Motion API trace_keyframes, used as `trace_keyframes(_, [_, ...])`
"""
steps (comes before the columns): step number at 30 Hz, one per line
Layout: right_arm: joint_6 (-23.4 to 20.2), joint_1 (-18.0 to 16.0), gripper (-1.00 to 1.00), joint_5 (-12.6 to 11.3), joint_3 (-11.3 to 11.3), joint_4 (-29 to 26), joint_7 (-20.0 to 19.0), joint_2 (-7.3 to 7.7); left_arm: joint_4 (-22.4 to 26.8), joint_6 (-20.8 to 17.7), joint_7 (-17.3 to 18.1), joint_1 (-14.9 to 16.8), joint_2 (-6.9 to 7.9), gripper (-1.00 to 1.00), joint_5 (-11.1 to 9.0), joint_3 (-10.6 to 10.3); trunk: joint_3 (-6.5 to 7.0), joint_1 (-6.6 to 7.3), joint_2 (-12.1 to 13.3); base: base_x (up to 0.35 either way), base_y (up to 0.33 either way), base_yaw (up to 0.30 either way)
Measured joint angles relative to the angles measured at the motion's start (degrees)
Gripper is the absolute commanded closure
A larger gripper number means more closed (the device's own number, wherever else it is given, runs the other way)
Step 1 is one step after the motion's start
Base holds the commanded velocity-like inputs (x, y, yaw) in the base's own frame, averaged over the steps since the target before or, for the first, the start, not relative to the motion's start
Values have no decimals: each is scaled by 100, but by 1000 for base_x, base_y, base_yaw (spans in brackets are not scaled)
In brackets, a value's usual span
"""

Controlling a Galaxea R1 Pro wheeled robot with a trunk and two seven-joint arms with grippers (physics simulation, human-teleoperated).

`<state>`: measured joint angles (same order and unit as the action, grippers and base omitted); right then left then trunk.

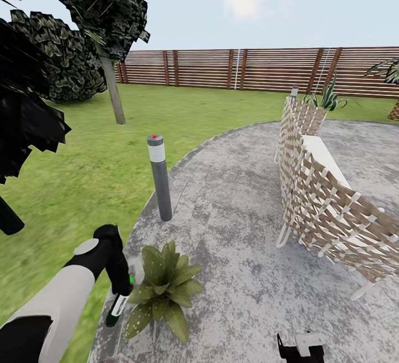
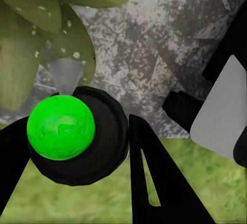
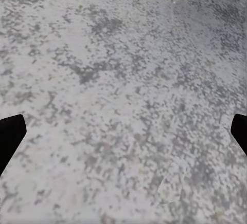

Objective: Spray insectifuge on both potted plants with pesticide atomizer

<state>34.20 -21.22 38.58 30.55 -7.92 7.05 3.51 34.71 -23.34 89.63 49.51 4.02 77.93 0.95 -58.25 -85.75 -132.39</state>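
head view: left tool (image 1: pixel 118 292) seemingly grips pesticide atomizer (image 1: pixel 116 308) beside potted plant (image 1: pixel 164 289).

Green pale-speckled potted plant (image 1: pixel 164 288) on mottled grey patio (image 1: pixel 244 230).

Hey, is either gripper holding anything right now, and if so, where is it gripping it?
The left gripper holds the pesticide atomizer near its top end, beside the potted plant. The right gripper holds nothing.

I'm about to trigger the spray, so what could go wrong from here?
The pesticide atomizer hangs low beside the potted plant, so spray may reach only the near leaves. The left gripper is close to those leaves and could brush them. A second potted plant isn't visible, so it may go unsprayed.
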Motion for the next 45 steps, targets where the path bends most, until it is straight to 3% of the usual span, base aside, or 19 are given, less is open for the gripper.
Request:
trace_keyframes(4, [0,0,-100,0,0,4,0,0,-67,2,0,-5,-44,100,-18,22,0,0,0,0,0,0])
trace_keyframes(8, [0,0,-100,0,0,2,0,0,-66,-66,-1,0,-264,100,-14,47,0,0,0,0,0,0])
trace_keyframes(13, [0,0,-100,7,0,8,0,0,-52,-595,-5,3,-359,100,-12,38,0,0,0,0,0,0])
trace_keyframes(16, [0,0,-100,2,0,3,0,0,-127,-670,-5,-17,-287,100,-12,25,0,0,0,0,0,0])
trace_keyframes(19, [0,0,-100,1,0,1,0,0,-228,-652,-5,-236,-212,100,4,18,-1,0,0,0,0,0])
trace_keyframes(25, [0,0,-100,0,0,1,0,0,-201,-733,-6,-395,-191,100,-4,45,0,0,0,0,0,0])
trace_keyframes(29, [0,0,-100,0,0,7,0,0,-160,-1042,-11,-366,-210,100,-12,331,0,0,0,0,0,0])
trace_keyframes(34, [0,0,-100,0,0,4,0,0,-152,-1190,-13,-299,-207,100,0,439,0,0,0,0,0,0])
trace_keyframes(35, [0,0,-100,0,0,2,0,0,-153,-1258,-14,-306,-155,100,35,448,0,0,0,0,0,0])
trace_keyframes(36, [0,0,-100,0,-1,4,0,0,-153,-1272,-15,-336,7,100,12,446,0,0,0,0,0,0])
trace_keyframes(45, [0,0,-100,1,0,6,0,0,-162,-1254,-14,-400,136,100,10,442,0,0,0,0,0,0])
